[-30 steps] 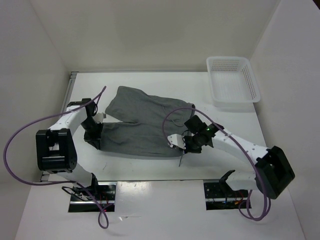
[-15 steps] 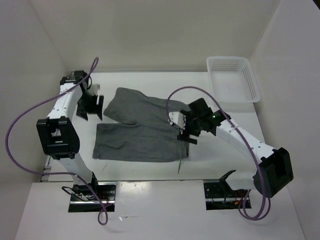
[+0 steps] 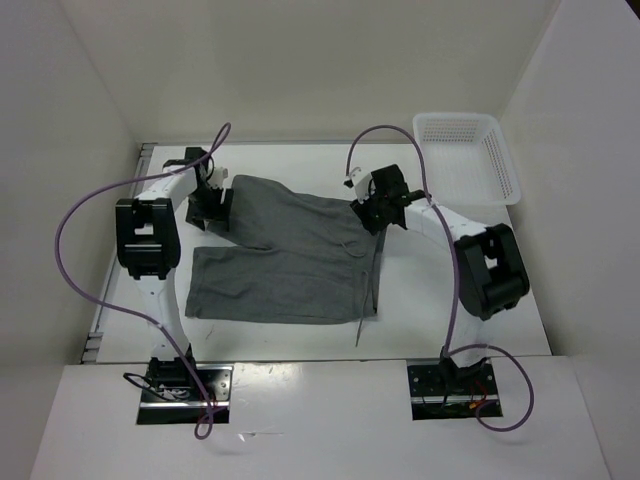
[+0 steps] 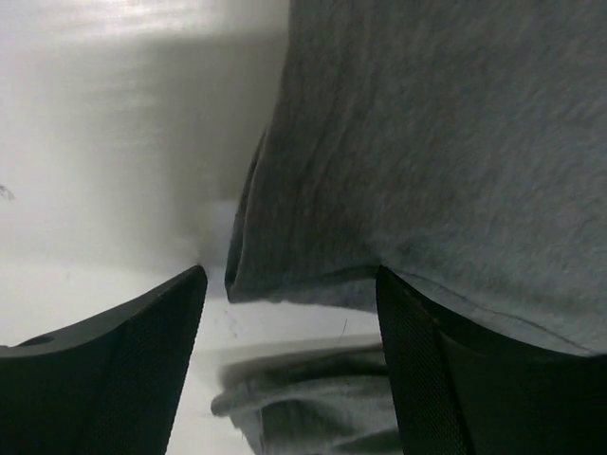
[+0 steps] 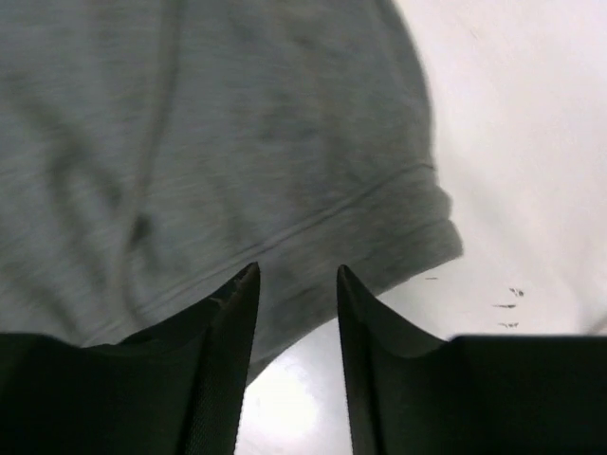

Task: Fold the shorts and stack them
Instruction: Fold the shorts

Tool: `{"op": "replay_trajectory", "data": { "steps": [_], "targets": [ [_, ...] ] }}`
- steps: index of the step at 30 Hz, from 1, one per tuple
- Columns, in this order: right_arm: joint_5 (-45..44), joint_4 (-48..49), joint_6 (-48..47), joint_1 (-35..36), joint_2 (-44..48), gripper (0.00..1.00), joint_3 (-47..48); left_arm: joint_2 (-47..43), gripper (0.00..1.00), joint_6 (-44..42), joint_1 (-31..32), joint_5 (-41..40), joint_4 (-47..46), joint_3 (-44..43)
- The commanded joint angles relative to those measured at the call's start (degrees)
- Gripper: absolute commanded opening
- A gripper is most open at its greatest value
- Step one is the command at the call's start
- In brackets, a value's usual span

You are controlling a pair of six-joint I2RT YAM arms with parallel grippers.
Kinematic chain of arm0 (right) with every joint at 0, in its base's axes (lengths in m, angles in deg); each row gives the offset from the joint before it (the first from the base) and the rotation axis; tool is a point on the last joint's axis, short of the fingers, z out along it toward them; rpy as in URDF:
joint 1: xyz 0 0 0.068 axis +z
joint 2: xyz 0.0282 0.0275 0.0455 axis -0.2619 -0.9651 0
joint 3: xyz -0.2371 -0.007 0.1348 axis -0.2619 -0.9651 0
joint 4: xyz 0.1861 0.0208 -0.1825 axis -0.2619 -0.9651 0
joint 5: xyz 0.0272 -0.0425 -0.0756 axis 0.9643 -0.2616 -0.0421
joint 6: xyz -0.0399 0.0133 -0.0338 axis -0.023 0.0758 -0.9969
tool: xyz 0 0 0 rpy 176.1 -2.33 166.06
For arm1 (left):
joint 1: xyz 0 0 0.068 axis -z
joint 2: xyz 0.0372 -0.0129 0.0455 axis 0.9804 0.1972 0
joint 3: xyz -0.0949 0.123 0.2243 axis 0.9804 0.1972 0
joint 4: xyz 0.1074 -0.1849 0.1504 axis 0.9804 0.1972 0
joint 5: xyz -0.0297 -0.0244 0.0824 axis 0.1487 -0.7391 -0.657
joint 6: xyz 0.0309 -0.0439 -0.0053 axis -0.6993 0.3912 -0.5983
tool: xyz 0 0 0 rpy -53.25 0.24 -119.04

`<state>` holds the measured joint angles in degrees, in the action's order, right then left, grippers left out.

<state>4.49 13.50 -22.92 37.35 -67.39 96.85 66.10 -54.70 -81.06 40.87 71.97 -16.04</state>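
Hovering at the far left corner of the shorts (image 3: 285,262), the left tool (image 3: 211,208) is wide open. The right tool (image 3: 368,214) is half open over the far right corner.

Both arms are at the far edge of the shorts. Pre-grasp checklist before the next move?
1. Left gripper open: ok, jaws wide.
2. Far leg's hem corner between the left fingers: ok.
3. Right gripper open: ok, narrower gap.
4. Right gripper over the waistband end of the shorts: ok; touching cloth: cannot tell.
5. Drawstring tucked in: not ok, it trails onto the table.
6. Basket clear of both arms: ok.
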Motion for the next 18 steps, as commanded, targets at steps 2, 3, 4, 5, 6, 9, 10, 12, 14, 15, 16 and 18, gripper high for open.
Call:
{"op": "replay_trajectory", "data": {
  "steps": [2,3,4,5,6,9,10,12,14,15,16,18],
  "targets": [
    [-6.67,2.99,6.23,-1.26,-7.43,0.37,7.05,0.10,0.72,-0.08,0.06,-0.40,-4.84,2.39],
    [-6.67,2.99,6.23,-1.26,-8.15,0.36,7.07,0.62,0.67,-0.08,0.06,-1.98,-5.54,3.44],
    [-6.67,3.51,6.93,-1.26,-9.20,0.35,7.85,0.62,0.60,-0.08,0.06,-2.86,-6.59,4.58],
    [-6.67,3.51,7.46,-1.26,-9.21,0.34,8.64,0.62,0.48,-0.08,0.06,-3.65,-7.30,7.64],
    [-6.67,4.04,7.99,-1.26,-10.08,0.34,8.65,0.10,0.43,-0.08,0.06,-4.79,-8.44,9.24],
    [-7.46,4.74,7.99,-1.26,-11.23,0.34,9.27,-1.04,0.29,-0.08,0.06,-5.51,-9.24,14.16],
    [-7.46,4.75,7.99,-1.26,-11.23,0.34,9.27,-1.74,0.26,-0.08,0.06,-5.51,-9.24,15.22],
    [-8.07,4.75,7.99,-1.26,-11.85,0.34,9.27,-2.89,0.24,-0.08,0.06,-5.51,-9.24,18.20],
    [-8.07,4.75,7.99,-1.26,-11.85,0.34,9.27,-4.46,0.22,-0.08,0.06,-6.04,-6.80,19.62],
    [-8.07,4.75,7.99,-1.26,-11.85,0.34,9.27,-4.99,0.22,-0.08,0.06,-6.04,-5.99,20.49],
    [-8.60,5.27,8.51,-1.26,-11.85,0.34,9.27,-5.70,0.22,-0.08,0.06,-6.04,-5.20,22.59],
    [-8.60,5.27,9.05,-1.26,-11.23,0.34,9.27,-7.63,0.22,-0.08,0.06,-6.04,-3.18,24.19]
  ]
}}
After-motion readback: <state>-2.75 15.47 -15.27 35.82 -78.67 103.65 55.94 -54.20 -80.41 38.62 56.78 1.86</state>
